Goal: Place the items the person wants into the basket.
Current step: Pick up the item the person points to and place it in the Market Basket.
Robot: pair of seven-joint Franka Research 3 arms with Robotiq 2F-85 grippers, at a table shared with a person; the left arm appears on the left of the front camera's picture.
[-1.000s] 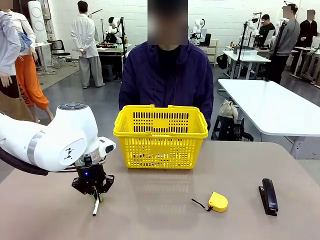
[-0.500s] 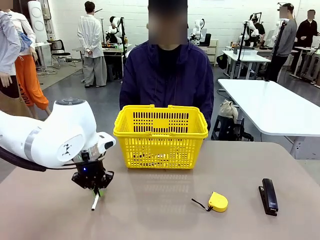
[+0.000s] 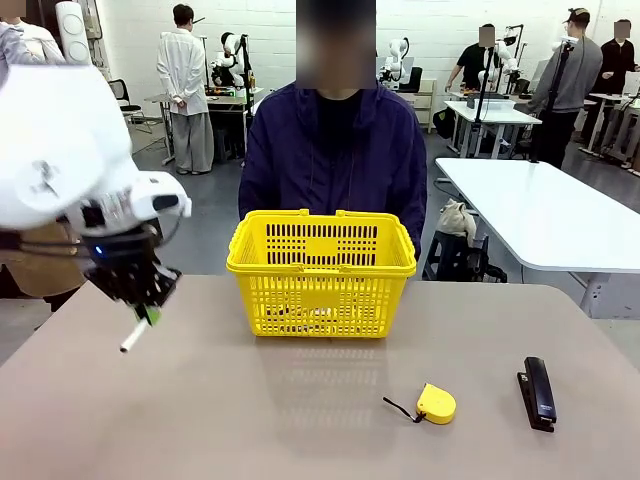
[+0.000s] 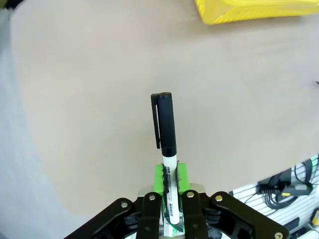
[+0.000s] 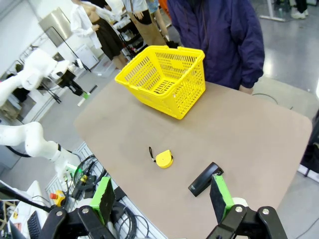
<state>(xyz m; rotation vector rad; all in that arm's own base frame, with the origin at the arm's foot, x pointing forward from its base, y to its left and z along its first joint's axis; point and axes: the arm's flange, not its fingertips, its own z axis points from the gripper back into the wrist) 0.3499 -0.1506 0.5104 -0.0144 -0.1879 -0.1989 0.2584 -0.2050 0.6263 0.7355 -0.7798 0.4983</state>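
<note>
My left gripper (image 3: 146, 302) hangs above the table's left edge, shut on the white marker (image 3: 134, 336), which slants down out of it. The left wrist view has the marker (image 4: 167, 164) clamped between the green pads, black cap (image 4: 164, 122) pointing away over bare tabletop. The yellow basket (image 3: 320, 272) stands at the far middle of the table, right of that gripper, and the person (image 3: 333, 150) in a dark jacket sits behind it. Something dark shows through the lattice at its bottom. My right gripper (image 5: 162, 196) is open, high above the table, holding nothing.
A round yellow tape measure (image 3: 436, 403) lies front right of the basket, and a black stapler (image 3: 538, 392) lies near the right edge. In the right wrist view the basket (image 5: 162, 79), tape measure (image 5: 163, 159) and stapler (image 5: 204, 179) are all well below.
My left gripper has lifted the marker off the table and carried it up and to the left. Basket, tape measure and stapler have not moved.
</note>
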